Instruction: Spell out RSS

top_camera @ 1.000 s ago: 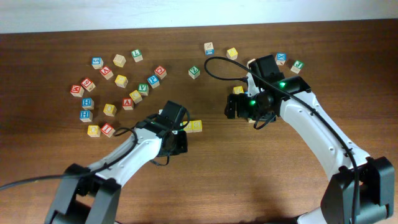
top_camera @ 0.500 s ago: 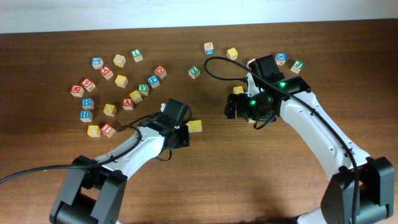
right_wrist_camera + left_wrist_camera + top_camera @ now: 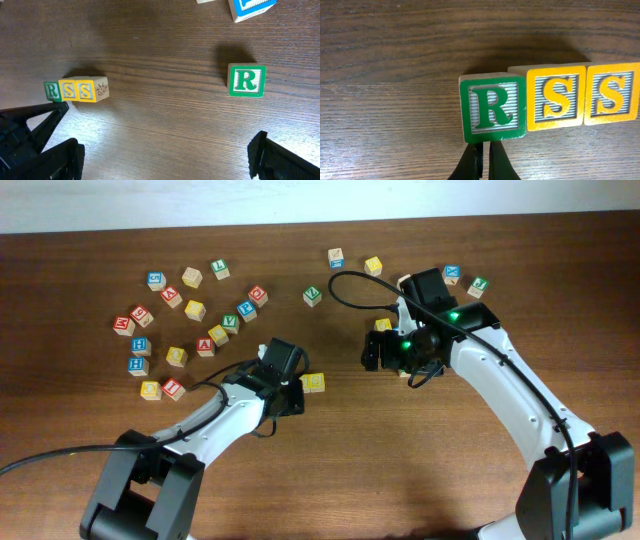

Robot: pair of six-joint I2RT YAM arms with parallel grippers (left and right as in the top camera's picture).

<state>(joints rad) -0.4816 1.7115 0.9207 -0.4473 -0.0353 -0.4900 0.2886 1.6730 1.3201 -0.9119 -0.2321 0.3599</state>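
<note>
My left gripper (image 3: 483, 155) has its two fingers drawn together with only a sliver between them and nothing held; the tips sit against, or all but against, the near face of the green R block (image 3: 492, 114). My right gripper (image 3: 162, 155) hangs spread wide and empty, well apart from the row.

The word lies about mid-bench (image 3: 420, 460), away from every edge; the R touches the first S block (image 3: 555, 97), and that one touches the second S block (image 3: 612, 93). The R sits a shade nearer to me than the two S blocks, so I judge the spelling done but for squaring up the line. A spare green R block (image 3: 246, 80) lies off toward the right side; it is not needed.

These are small wooden blocks; I expect them to be light, stiff and hard to damage, but quick to slide or spin on the smooth wood. A push off-centre would likely twist the R and drag its neighbour along; I would press flat on the middle of the near face. If I must lift it, the near and far faces are the ones to pinch, since an S blocks one side.
</note>
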